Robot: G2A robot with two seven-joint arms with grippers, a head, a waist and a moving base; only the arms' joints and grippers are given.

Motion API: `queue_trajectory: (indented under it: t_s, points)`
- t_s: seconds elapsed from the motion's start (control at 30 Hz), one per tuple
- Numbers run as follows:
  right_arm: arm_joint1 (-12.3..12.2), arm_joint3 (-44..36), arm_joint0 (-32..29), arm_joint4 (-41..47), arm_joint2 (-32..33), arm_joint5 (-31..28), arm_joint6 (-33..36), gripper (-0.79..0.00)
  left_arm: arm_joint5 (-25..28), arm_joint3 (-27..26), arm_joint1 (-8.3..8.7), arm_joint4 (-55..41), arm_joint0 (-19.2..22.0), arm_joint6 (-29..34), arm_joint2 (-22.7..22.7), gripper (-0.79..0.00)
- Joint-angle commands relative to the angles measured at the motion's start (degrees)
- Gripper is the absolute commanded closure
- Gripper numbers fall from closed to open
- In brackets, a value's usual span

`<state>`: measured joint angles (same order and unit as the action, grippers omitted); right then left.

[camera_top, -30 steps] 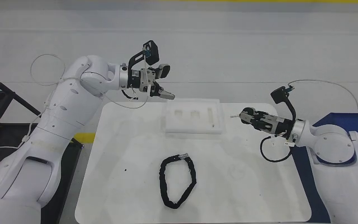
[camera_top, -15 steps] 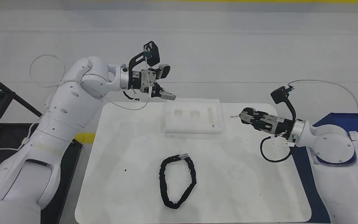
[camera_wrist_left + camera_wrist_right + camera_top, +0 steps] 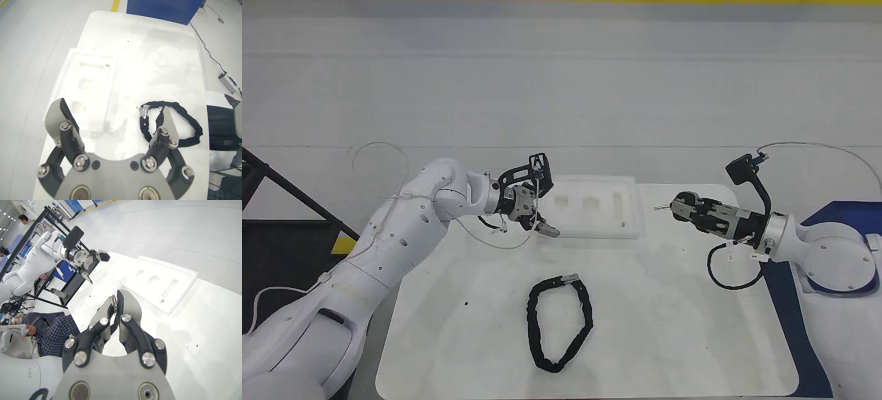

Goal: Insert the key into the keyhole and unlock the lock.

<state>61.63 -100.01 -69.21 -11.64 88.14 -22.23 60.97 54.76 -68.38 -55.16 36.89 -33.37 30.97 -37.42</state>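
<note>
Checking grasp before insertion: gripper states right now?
Left gripper: open, holding nothing.
Right gripper: closed on the key.

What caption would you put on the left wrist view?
Open left gripper over the white table, facing the black chain lock, white foam tray beside it.

One marking noted: a small grey printed mark (image 3: 31, 373) of a few capital letters beside a wave sign. It stands on the white shell of the right arm (image 3: 17, 381), behind the right gripper (image 3: 115, 298). Nothing else here carries legible print.
</note>
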Motion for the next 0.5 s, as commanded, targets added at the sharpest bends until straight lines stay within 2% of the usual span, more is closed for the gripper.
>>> queue_trajectory:
  t_s: [0.0,0.1,0.3,0.47]
  points:
    - [0.0,0.0,0.0,0.0,0.0,0.0,0.0,0.0,1.1,0.9,-0.42,0.7,-0.2,-0.6,0.8,-0.785]
    - [0.0,0.0,0.0,0.0,0.0,0.0,0.0,0.0,3.2,1.6,-1.02,2.8,-0.4,-1.8,2.0,-0.785]
    - [0.0,0.0,0.0,0.0,0.0,0.0,0.0,0.0,3.2,0.2,-1.31,9.2,-1.3,-5.2,5.3,-0.785]
    - [0.0,0.0,0.0,0.0,0.0,0.0,0.0,0.0,3.2,0.2,-1.53,15.5,-1.4,-5.9,9.8,-0.785]
